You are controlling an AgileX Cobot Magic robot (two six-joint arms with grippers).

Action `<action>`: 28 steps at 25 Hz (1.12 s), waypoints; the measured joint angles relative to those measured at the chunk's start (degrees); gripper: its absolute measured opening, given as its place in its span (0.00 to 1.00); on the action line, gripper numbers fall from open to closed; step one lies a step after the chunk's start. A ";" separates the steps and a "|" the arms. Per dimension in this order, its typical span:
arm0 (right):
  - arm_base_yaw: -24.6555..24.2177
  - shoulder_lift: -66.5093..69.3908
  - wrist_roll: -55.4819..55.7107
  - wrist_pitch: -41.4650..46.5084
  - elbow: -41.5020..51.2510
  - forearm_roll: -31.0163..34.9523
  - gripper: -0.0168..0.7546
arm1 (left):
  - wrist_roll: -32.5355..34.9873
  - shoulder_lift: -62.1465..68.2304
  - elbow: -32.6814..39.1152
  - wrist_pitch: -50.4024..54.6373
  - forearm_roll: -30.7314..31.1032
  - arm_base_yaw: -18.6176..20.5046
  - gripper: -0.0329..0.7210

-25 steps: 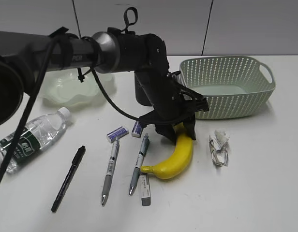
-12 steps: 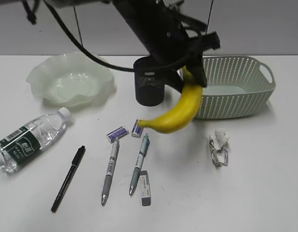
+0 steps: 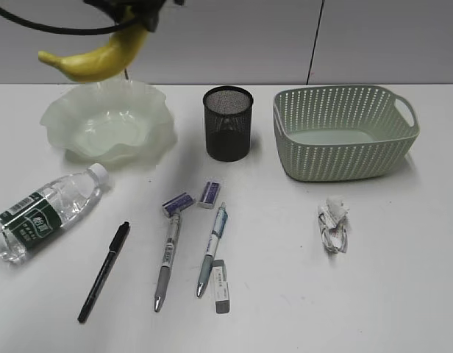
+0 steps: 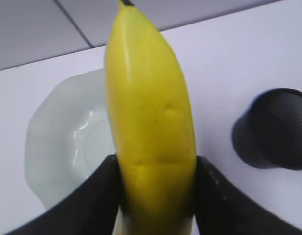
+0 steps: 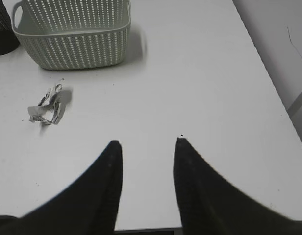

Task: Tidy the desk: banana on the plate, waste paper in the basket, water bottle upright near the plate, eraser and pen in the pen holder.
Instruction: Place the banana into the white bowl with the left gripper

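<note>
My left gripper [image 4: 156,169] is shut on the yellow banana [image 3: 94,59] and holds it high above the pale green wavy plate [image 3: 65,118]; the banana [image 4: 146,98] fills the left wrist view over the plate [image 4: 58,142]. The water bottle [image 3: 43,209] lies on its side at the left. Three pens [image 3: 103,271] [image 3: 166,257] [image 3: 212,246] and three erasers [image 3: 178,204] [image 3: 209,193] [image 3: 220,285] lie in the middle. The black mesh pen holder [image 3: 227,123] stands behind them. Crumpled waste paper [image 3: 334,223] lies by the green basket [image 3: 344,132]. My right gripper [image 5: 146,143] is open and empty.
In the right wrist view the basket [image 5: 72,32] and the waste paper [image 5: 47,105] lie at the upper left. The table's right edge runs along the right of that view, with bare white tabletop under my right gripper.
My left gripper lifted the banana off the table, carried it up and to the left, past the pen holder, to a spot above the plate.
</note>
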 joint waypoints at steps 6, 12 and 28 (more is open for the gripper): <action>0.00 0.00 0.00 0.00 0.00 0.00 0.40 | 0.00 7.14 0.00 -7.81 -11.52 12.15 0.49; 0.00 0.00 0.00 0.00 0.00 0.00 0.40 | 0.23 15.48 0.00 -12.74 -26.40 19.34 0.49; 0.00 0.00 0.00 0.00 0.00 0.00 0.40 | 8.13 3.60 0.00 -2.74 -27.12 21.11 0.73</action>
